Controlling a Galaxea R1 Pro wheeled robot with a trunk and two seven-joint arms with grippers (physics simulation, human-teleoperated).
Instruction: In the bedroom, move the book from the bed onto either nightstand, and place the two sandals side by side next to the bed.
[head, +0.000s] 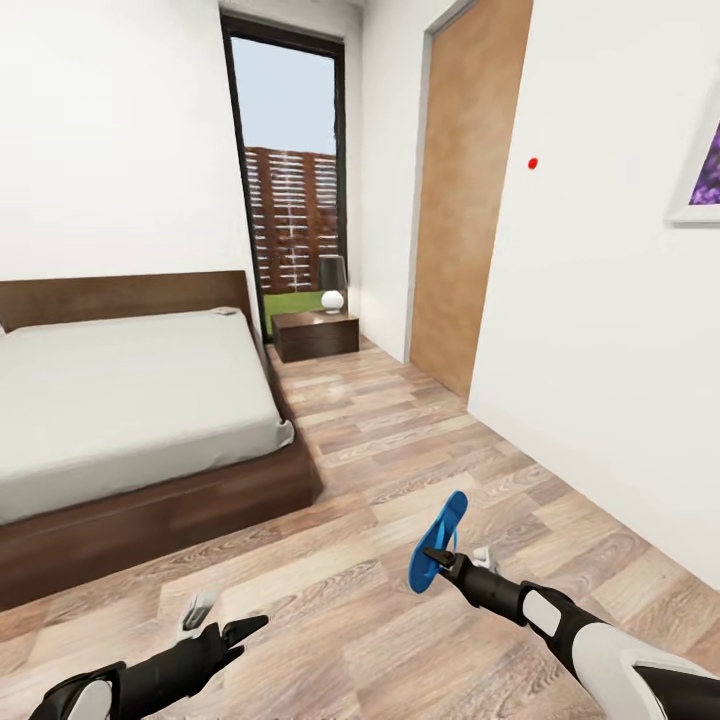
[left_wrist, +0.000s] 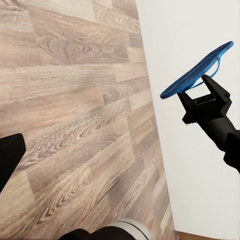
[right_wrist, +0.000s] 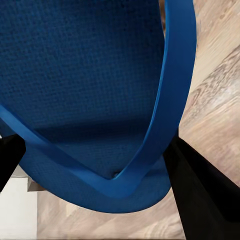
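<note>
One bright blue sandal (head: 440, 538) hangs above the wood floor at the lower right, and my right gripper (head: 437, 553) is shut on it. From the left wrist view the same sandal (left_wrist: 197, 75) tilts up out of the right gripper (left_wrist: 204, 97) in front of the white wall. Up close, its sole and strap (right_wrist: 100, 90) sit between the two black fingers (right_wrist: 200, 200). My left gripper (head: 245, 630) is low at the bottom left, open with nothing in it. The bed (head: 130, 400) stands to the left and a nightstand (head: 315, 335) sits beyond it by the window. The book and the other sandal are out of view.
A lamp (head: 332, 283) stands on the nightstand. A wooden door (head: 465, 200) and a white wall (head: 600, 330) close off the right side. A strip of plank floor (head: 400, 440) runs between the bed and that wall.
</note>
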